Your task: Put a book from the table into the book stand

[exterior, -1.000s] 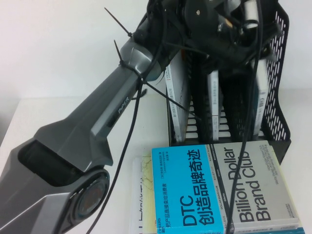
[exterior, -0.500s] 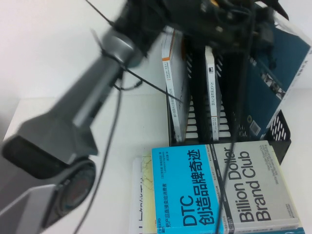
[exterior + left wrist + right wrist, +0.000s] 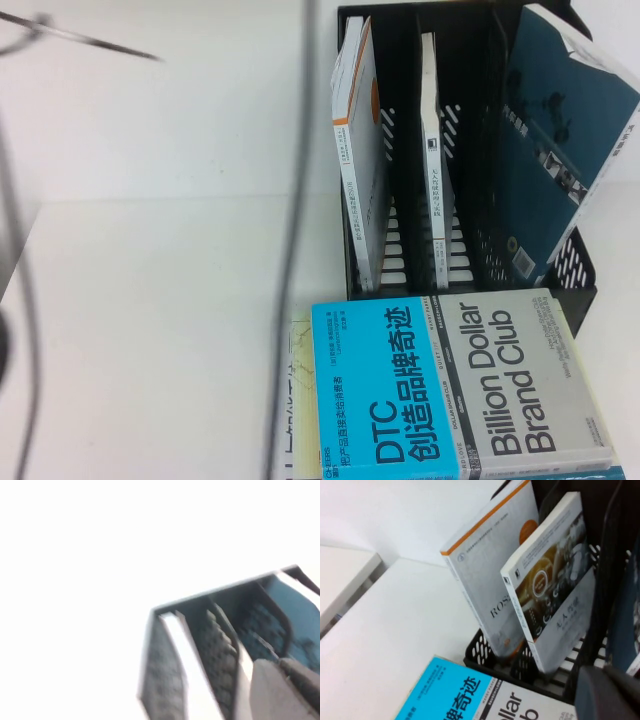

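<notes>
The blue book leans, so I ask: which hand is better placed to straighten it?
Probably right: the right hand is close to the rack; the left hand, shut, is farther from it.

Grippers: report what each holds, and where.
Nothing held. Left gripper, shut, is clear of the book in the book stand; the right gripper hangs near the stand's front, empty.

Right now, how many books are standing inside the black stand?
3. In the book stand: the orange-spine book in the left slot, a white book in the middle, and the teal-backed book leaning in the right slot.
</notes>
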`<control>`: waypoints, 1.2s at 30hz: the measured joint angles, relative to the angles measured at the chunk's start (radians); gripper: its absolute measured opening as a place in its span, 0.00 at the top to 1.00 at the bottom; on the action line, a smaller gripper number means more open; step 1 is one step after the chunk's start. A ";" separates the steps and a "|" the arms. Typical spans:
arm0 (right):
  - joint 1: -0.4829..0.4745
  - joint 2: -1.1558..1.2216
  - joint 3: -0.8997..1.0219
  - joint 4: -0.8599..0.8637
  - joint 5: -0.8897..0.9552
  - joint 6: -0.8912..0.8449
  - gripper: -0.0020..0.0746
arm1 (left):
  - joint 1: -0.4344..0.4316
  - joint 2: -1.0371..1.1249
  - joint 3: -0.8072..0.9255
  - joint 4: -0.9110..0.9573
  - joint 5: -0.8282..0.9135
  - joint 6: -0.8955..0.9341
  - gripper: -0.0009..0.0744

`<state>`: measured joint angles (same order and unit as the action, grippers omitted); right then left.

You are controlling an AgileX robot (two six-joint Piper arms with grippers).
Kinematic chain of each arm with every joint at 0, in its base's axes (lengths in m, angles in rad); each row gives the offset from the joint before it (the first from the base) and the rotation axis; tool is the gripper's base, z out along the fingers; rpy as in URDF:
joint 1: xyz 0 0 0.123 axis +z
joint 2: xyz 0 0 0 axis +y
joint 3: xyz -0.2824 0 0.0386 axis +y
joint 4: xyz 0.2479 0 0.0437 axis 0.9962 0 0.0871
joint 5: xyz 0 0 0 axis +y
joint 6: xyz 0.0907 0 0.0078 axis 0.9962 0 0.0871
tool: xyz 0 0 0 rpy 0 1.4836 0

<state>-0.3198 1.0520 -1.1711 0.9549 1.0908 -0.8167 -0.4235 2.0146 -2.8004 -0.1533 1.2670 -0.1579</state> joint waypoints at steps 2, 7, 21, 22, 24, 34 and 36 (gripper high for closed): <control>0.032 -0.011 0.000 -0.035 -0.019 0.016 0.97 | 0.018 -0.042 0.000 0.032 0.000 0.000 0.99; 0.154 -0.016 0.010 -0.177 -0.148 0.089 0.97 | 0.033 -0.139 0.000 0.048 0.000 0.006 0.99; 0.235 0.143 0.234 -0.280 -0.708 0.119 0.97 | 0.035 -0.432 0.482 0.285 0.000 0.158 0.99; 0.235 0.155 0.234 -0.280 -0.708 0.116 0.97 | 0.035 -0.467 0.567 0.310 0.000 0.158 0.99; 0.235 0.179 0.235 -0.273 -0.721 0.116 0.97 | 0.035 -0.527 0.706 0.335 0.000 0.158 0.99; 0.264 0.173 0.295 -0.202 -0.749 0.114 0.97 | 0.037 -0.872 1.338 0.256 -0.247 0.045 0.99; 0.288 0.138 0.350 -0.198 -0.773 0.105 0.97 | 0.037 -0.942 1.465 0.244 -0.334 0.029 0.99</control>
<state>-0.0320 1.1899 -0.8214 0.7573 0.3182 -0.7120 -0.3865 1.0721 -1.3351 0.0907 0.9330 -0.1290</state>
